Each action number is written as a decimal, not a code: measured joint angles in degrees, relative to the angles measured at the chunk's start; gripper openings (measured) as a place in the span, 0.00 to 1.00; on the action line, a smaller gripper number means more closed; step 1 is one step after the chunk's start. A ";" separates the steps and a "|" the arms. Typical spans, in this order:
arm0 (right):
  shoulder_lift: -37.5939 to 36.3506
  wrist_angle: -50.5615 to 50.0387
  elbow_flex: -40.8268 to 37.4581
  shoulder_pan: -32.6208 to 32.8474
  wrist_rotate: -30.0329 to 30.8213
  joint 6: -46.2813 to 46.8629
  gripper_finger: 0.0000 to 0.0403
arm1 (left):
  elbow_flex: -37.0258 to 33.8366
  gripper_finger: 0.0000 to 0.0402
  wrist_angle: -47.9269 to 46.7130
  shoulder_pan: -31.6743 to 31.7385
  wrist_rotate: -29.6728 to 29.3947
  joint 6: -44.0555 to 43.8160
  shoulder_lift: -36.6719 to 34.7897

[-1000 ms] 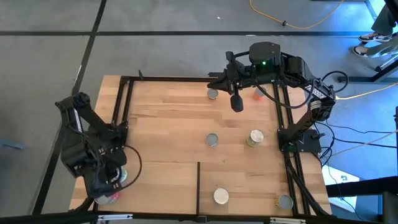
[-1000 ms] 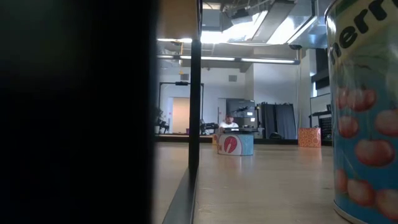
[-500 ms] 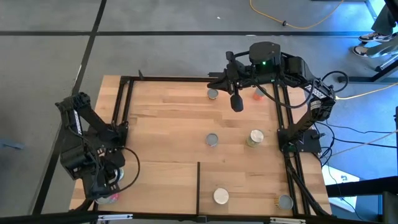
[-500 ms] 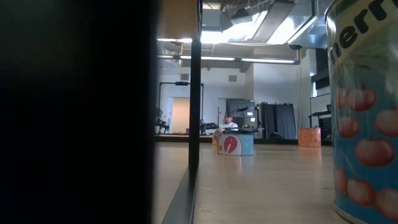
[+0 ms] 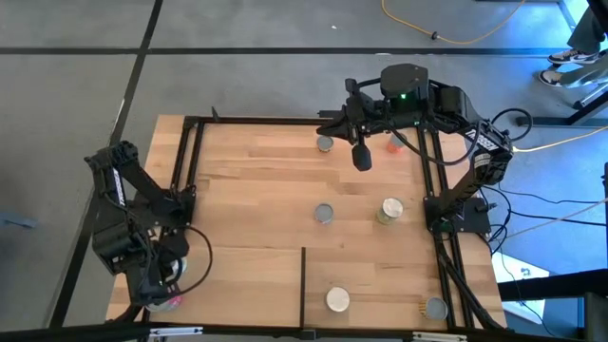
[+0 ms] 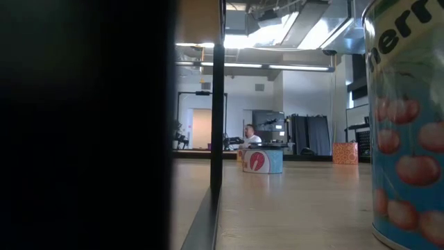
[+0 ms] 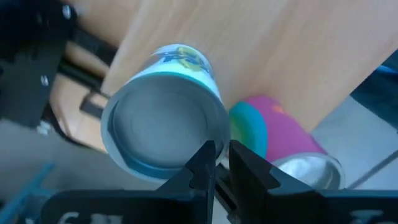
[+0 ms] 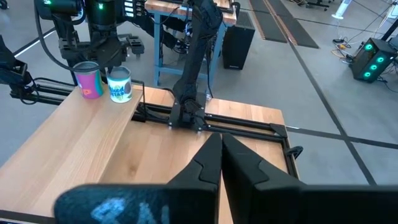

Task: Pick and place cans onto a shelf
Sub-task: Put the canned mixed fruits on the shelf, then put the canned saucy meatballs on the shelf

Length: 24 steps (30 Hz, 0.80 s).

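Surface: wood-plank table (image 5: 266,190) is carrying a thin black frame, with grey floor around it.
Shelf: light board (image 5: 242,285) is lying in the lower left part of the high view.
Placed cans: blue-and-white can (image 7: 165,112) and pink can (image 7: 280,134) are standing upright, touching or nearly so, at the far lower left corner of the high view.
Left gripper: left gripper (image 7: 221,149) is hovering just above these two, and its tips are pointing down at the seam between them.
Left jaws: they are standing slightly apart with a narrow gap and are clamping nothing.
Waiting cans: silver-top can (image 5: 324,214) and cream-top can (image 5: 389,210) are standing mid-frame, and another cream-top can (image 5: 337,300) is waiting at the lower edge.
Long axis: every can is standing vertical, so I judge the jaws must be coming from above or from the side.
Nearer arm: I judge the left arm nearer to the can at the lower edge.
Right gripper: right gripper (image 5: 361,157) is hanging at the upper middle, just beside a small silver can (image 5: 325,143).
Right jaws: they are pressing together, holding nothing.
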 joint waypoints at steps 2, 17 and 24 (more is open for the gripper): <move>0.00 -0.21 0.00 0.00 0.02 -0.40 0.04 | 0.47 0.10 -0.19 0.00 -0.09 -1.47 0.00; 0.00 -11.45 0.00 0.30 0.26 -3.56 0.04 | 13.78 0.10 -0.88 0.00 -26.27 6.78 -0.52; -1.58 -23.14 -0.02 1.21 0.51 -1.40 0.04 | 14.19 0.10 -0.94 2.78 -38.66 18.00 -3.13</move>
